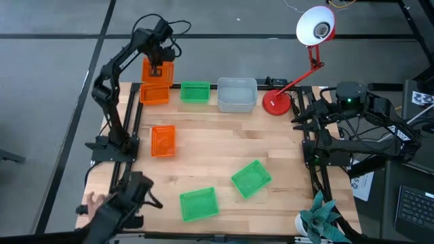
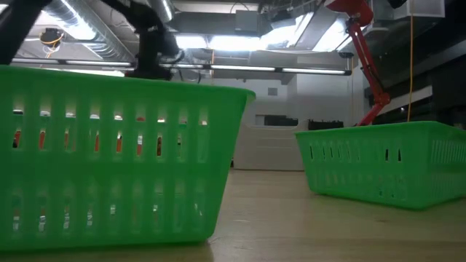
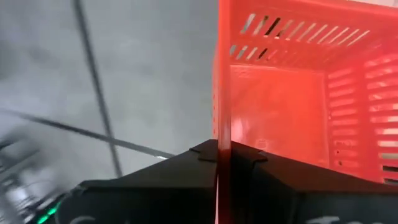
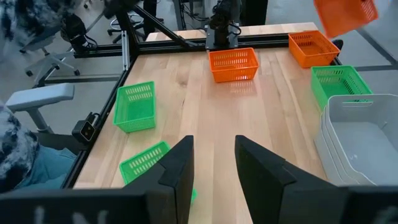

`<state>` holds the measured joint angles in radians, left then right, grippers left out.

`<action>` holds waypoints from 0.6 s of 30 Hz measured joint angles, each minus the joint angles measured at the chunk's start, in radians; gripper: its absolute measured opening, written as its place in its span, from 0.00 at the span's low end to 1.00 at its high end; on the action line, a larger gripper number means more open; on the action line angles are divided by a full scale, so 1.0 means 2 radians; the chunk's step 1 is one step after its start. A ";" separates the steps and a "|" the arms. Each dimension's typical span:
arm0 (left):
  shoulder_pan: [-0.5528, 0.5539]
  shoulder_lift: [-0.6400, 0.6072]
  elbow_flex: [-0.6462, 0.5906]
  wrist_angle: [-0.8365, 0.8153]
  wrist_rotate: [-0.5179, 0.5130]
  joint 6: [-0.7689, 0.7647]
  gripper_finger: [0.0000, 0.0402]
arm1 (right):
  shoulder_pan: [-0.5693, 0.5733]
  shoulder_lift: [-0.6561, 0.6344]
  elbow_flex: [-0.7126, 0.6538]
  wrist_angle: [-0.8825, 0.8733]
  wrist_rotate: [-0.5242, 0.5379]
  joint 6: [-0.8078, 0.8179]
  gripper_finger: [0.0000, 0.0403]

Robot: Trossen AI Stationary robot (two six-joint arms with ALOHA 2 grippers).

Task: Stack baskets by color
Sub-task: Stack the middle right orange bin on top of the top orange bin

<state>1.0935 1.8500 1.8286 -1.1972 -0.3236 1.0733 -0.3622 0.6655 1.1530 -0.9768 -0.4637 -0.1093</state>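
My left gripper (image 1: 155, 66) is shut on an orange basket (image 1: 159, 70) in the air over the table's far left corner. A second orange basket (image 1: 154, 93) stands on the table just below it. A third (image 1: 163, 141) sits nearer along the left side. One green basket (image 1: 195, 91) stands at the far edge, and two more (image 1: 251, 178) (image 1: 199, 203) lie toward the near edge. Grey-white baskets (image 1: 237, 95) sit nested at the far middle. My right gripper (image 4: 214, 163) waits open at the right side, holding nothing. My left gripper pinches one side wall of the orange basket at its rim (image 3: 222, 127), one finger inside the basket and one outside. The fingers slant down onto it from above. The basket (image 4: 345, 15) hangs lifted clear of the table and tilted.
A red-based desk lamp (image 1: 277, 103) stands at the far right, its white head (image 1: 315, 27) beyond the far edge. A potted plant (image 1: 324, 218) sits at the near right corner. Bare wood lies in the table's middle (image 1: 224, 142).
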 joint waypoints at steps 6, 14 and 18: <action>0.017 0.044 0.000 -0.085 0.002 0.011 0.00 | 0.000 0.000 0.000 0.000 0.000 0.003 0.29; 0.020 0.049 -0.010 -0.081 0.024 0.002 0.00 | 0.000 0.000 0.000 0.000 0.001 -0.003 0.29; 0.023 0.049 -0.023 -0.066 0.027 0.009 0.00 | 0.000 0.000 0.000 0.000 0.001 0.001 0.29</action>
<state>1.1393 1.9480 1.7830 -1.3294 -0.2698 1.0916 -0.3623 0.6655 1.1530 -0.9760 -0.4614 -0.1077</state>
